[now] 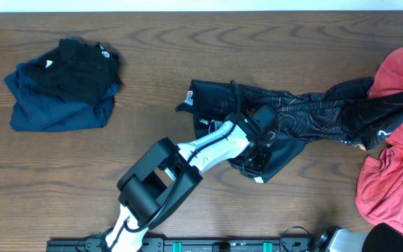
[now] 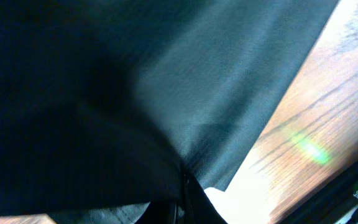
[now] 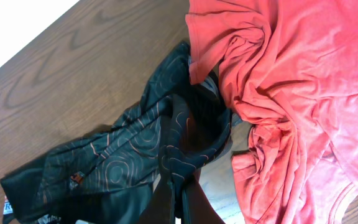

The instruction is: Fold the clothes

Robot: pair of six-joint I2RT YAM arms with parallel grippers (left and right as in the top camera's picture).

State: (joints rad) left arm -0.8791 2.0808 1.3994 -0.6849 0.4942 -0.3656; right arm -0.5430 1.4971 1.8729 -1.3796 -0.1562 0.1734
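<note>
Currently left claw (image 1: 256,157) pinches black jersey (image 1: 313,108); coral-red garment (image 1: 397,175) touching.

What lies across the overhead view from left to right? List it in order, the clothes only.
dark blue and black pile of clothes → black jersey with pale grey contour lines → coral-red garment

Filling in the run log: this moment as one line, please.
left gripper: shut on black jersey | right gripper: shut | coral-red garment: crumpled, unfolded
</note>
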